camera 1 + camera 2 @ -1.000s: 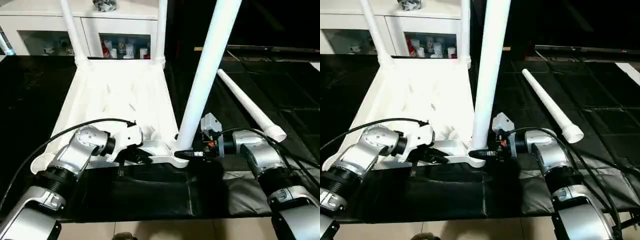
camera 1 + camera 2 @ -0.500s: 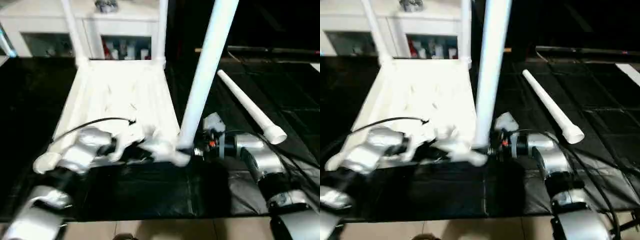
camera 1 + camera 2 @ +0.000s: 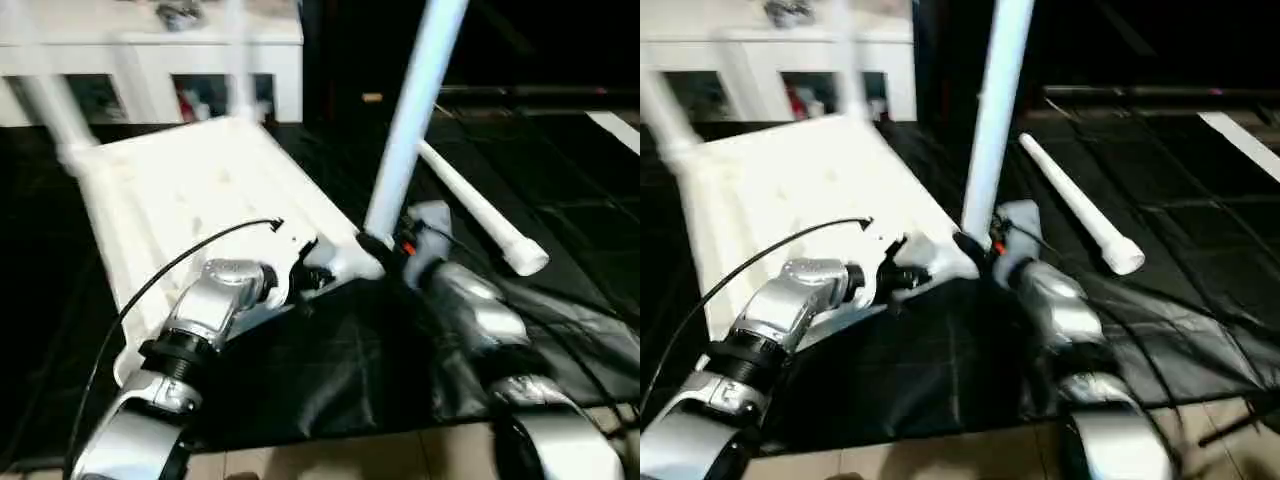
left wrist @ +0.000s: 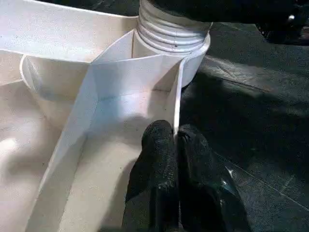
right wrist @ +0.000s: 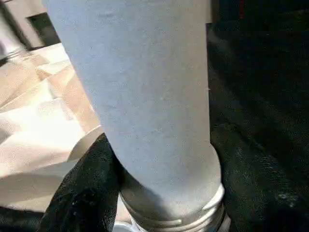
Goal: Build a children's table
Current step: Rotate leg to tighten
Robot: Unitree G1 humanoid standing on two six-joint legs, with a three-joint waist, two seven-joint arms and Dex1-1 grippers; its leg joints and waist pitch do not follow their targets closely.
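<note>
— Where's the table at right now?

— The top lies upside down on the black mat, ribs up, sitting askew to the robot. Two legs stand blurred at its far corners. A third leg rises from the near corner socket, leaning a touch away to the right. The fourth leg lies loose on the mat, out past the right arm.

— And the grippers?

— The right gripper is clamped around the base of the standing leg, one black finger on either side, just above the threaded collar. The left gripper has its fingers pressed together on a thin upright rib of the underside, just beside that same socket.

— So what does the next move depend on?

— I'd say the leg's long axis. It runs nearly straight up from the socket, and the right fingers cross it from the side, so any turning or seating would be about that axis. The left pinch is close by, on the table side of the socket, well placed to keep the top from swinging.

— Who gets the loose leg?

— The right arm's nearer. It lies slantwise, flared end toward the robot, narrow end pointing away.

— Is the standing one fully home?

— Can't tell; the collar rings show above the socket rim.
</note>
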